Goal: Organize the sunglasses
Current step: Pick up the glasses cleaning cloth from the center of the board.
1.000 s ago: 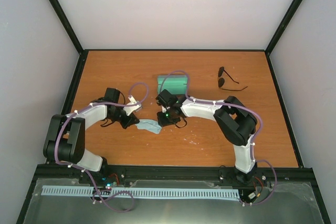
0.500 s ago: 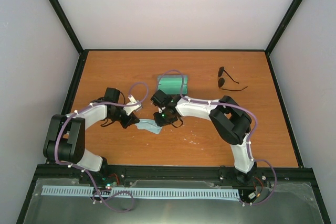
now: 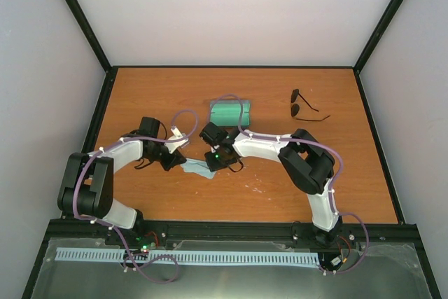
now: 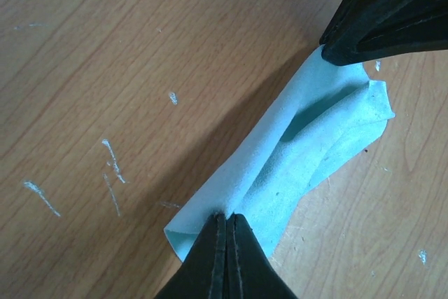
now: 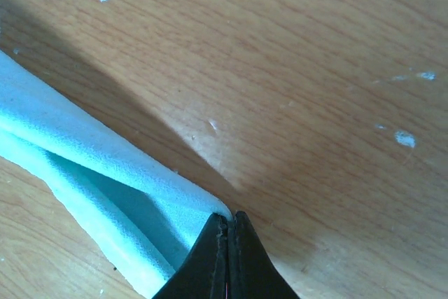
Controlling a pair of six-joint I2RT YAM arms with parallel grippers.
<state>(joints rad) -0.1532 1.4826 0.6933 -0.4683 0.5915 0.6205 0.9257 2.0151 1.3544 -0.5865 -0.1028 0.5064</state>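
The sunglasses (image 3: 302,106) lie open at the back right of the table, far from both grippers. The light-blue cloth (image 3: 198,168) hangs folded between the two grippers near the table's middle. My left gripper (image 3: 179,164) is shut on one end of the cloth (image 4: 294,162), its tips pinching a fold (image 4: 227,216). My right gripper (image 3: 214,166) is shut on the other end of the cloth (image 5: 105,187); its dark fingers also show in the left wrist view (image 4: 392,12).
The case (image 3: 231,112) lies open with its green inside up, just behind the grippers at the table's middle back. Black frame rails run along the table's edges. The wooden tabletop (image 3: 280,187) has small white scuffs.
My right gripper has moved a little to the left, toward the left gripper, and the cloth between them looks about as long as before. The left gripper has barely moved.
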